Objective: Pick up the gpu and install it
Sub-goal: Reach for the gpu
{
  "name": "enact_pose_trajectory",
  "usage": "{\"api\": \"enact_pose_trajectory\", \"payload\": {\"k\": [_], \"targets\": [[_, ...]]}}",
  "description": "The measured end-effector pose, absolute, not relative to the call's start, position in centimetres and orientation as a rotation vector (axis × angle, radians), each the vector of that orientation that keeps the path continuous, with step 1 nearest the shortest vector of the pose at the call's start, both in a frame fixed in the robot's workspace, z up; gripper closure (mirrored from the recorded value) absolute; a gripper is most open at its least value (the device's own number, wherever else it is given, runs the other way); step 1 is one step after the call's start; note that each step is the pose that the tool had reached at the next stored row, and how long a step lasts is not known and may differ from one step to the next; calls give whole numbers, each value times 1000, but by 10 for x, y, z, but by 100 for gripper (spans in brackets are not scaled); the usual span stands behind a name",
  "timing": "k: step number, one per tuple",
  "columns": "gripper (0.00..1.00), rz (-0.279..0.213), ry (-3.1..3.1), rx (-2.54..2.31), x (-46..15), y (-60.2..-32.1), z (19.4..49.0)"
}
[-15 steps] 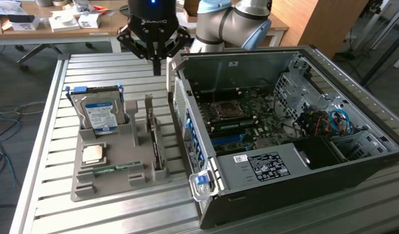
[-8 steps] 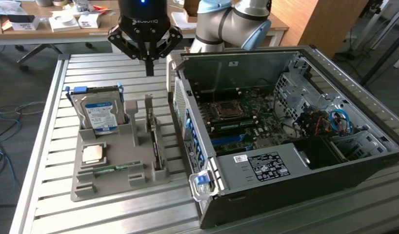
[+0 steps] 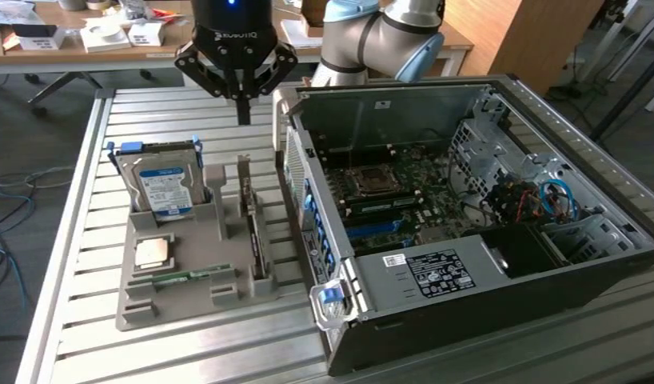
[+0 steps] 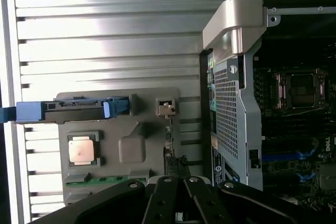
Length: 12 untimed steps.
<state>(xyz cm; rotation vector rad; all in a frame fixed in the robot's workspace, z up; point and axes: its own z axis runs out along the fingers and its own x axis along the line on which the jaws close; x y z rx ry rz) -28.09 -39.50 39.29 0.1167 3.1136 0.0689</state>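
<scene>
jaws closed, empty, black metal, above thin flat gpu (image 3: 257,240) upright in grey moulded plastic tray (image 3: 189,300).

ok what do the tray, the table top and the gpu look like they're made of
The tray: matte grey with moulded slots, probably plastic. The table top: ribbed silvery slats with glare, likely aluminium. The gpu: thin dark card on edge in the tray, apparently circuit board; finish unclear.

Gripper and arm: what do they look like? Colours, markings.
The gripper is black, with jointed linkage fingers, white lettering on its body and a blue light above. The arm is silver-grey and rounded, with a pale blue cap at a joint.
</scene>
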Motion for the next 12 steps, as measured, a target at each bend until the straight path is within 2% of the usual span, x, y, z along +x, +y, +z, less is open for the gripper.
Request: {"api": "enact_pose_trajectory", "payload": {"k": [12], "targets": [[89,69,3114,117,-282,-405,393]]}}
